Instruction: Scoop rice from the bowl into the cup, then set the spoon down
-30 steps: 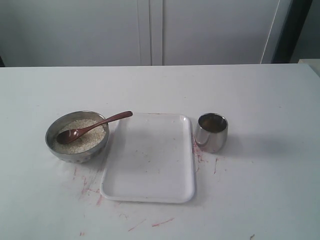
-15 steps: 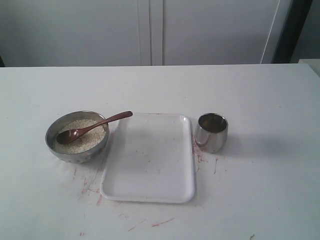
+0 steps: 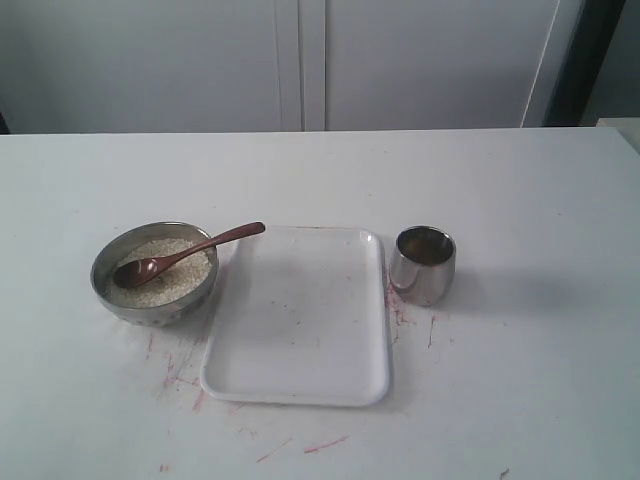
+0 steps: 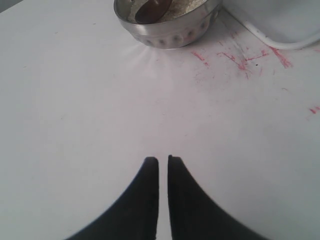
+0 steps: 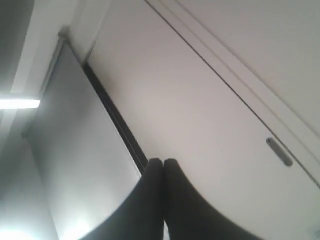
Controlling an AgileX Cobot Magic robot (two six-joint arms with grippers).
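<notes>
The brushed-steel bowl (image 3: 103, 268) stands on the left of the table, filled with off-white rice (image 3: 188, 272). The dark wooden spoon (image 3: 190, 251) lies in it, head in the rice and handle sticking out over the rim toward the tray. The shiny steel cup (image 3: 424, 265) stands upright right of the tray. My left gripper (image 4: 163, 159) hovers low over bare table short of the bowl (image 4: 170, 35), its fingers almost touching and holding nothing. My right gripper (image 5: 163, 161) is shut and empty, pointing up at cabinet doors. Neither gripper shows in the exterior view.
A white rectangular tray (image 3: 300, 320) lies between bowl and cup, with nothing on it. Red marks (image 4: 235, 57) stain the table around the bowl and tray. White cabinet doors (image 3: 300, 60) stand behind the table.
</notes>
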